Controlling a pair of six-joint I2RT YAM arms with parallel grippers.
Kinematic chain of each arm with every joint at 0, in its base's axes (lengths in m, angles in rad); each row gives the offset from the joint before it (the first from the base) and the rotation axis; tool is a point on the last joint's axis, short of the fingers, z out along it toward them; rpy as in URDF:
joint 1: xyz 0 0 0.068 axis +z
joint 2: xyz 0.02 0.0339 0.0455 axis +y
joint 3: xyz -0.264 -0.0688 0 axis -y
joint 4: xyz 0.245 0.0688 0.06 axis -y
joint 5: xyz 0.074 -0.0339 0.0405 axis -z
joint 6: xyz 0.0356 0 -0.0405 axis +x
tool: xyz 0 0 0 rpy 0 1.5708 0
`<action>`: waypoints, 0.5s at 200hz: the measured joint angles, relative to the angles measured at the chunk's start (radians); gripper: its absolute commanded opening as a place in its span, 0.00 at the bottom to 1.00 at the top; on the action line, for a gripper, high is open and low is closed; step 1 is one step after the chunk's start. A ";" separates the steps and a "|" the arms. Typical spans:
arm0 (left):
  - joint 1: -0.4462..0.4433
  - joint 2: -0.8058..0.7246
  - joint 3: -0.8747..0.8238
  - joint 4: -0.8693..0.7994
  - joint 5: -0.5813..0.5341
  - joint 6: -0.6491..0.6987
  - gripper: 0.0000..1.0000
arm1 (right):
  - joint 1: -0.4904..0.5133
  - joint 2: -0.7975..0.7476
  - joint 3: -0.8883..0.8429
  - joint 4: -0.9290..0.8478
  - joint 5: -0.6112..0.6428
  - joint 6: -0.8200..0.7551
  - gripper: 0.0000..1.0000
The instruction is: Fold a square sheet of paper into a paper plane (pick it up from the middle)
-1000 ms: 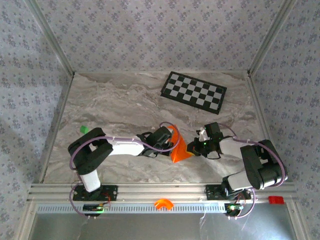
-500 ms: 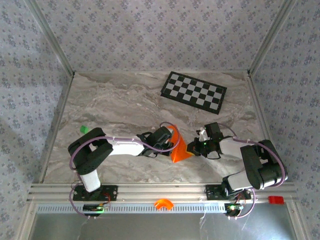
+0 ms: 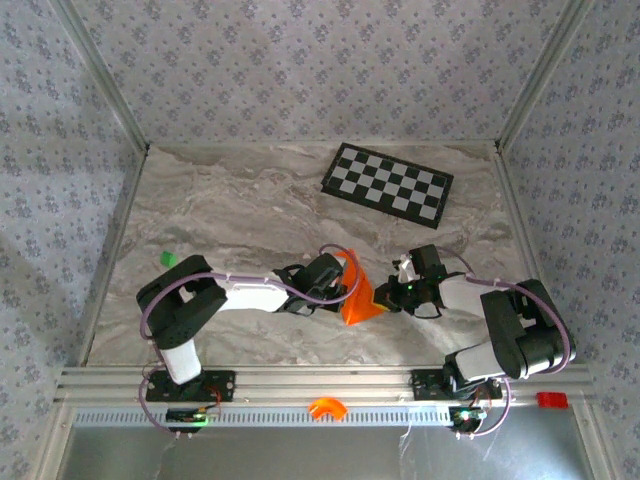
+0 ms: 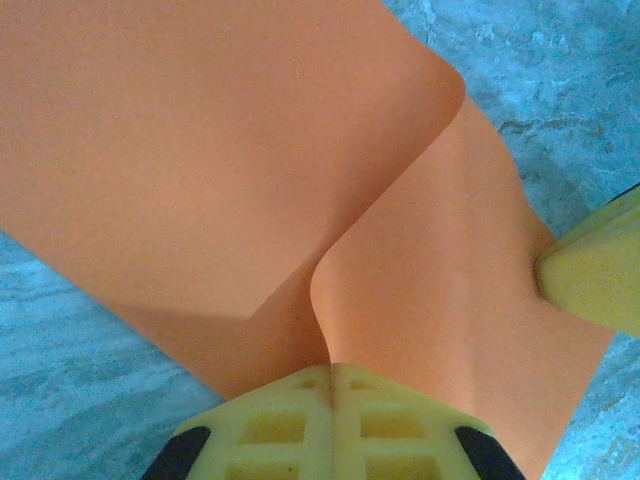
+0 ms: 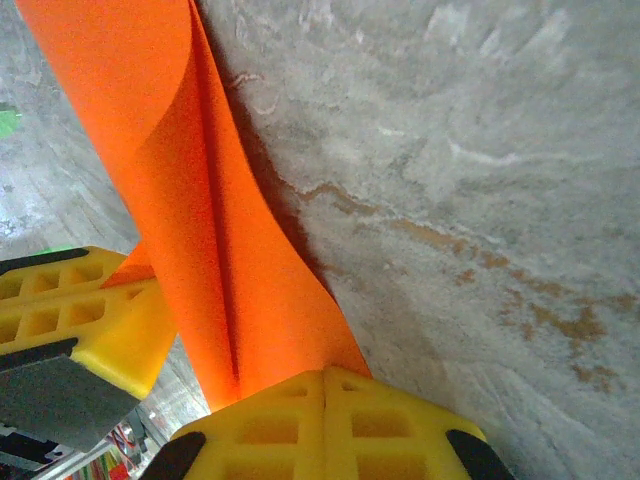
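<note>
the square sheet of paper (image 3: 360, 302) sits over the near middle of the table (image 3: 230, 200), pinched by the left gripper (image 3: 346, 290) on its left and the right gripper (image 3: 384, 298) on its right. the checkerboard (image 3: 388, 182) lies behind it, toward the far right. a small piece (image 3: 167, 258) lies near the left edge. an arch-shaped part (image 3: 326, 407) rests on the front rail (image 3: 300, 381).

Seen from above, the square sheet of paper (image 3: 365, 300) is partly covered along its left side by the left gripper (image 3: 343, 290) (its fingertips can't be made out). In the left wrist view the sheet runs past the top edge. Far left of the sheet, a green speck (image 3: 167, 258) is too small to name.
</note>
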State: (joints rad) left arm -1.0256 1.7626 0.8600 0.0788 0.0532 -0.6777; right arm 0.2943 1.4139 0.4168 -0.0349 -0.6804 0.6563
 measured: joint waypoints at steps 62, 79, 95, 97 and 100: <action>0.000 0.001 0.001 0.003 0.001 0.008 0.04 | 0.000 0.000 0.000 -0.001 0.000 0.000 0.00; 0.000 0.001 0.003 0.000 -0.001 0.014 0.04 | 0.000 0.000 0.000 -0.001 0.000 0.000 0.00; 0.000 0.001 0.007 -0.007 -0.002 0.015 0.04 | 0.000 0.000 0.000 0.000 -0.001 0.000 0.00; 0.000 0.001 0.008 -0.008 -0.002 0.015 0.04 | 0.000 0.000 0.000 0.000 -0.001 0.000 0.00; 0.000 0.001 0.008 -0.009 -0.002 0.015 0.04 | 0.000 0.000 0.000 0.000 -0.001 0.000 0.00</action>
State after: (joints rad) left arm -1.0256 1.7638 0.8677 0.0700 0.0513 -0.6624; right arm 0.2939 1.4139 0.4168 -0.0353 -0.6811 0.6563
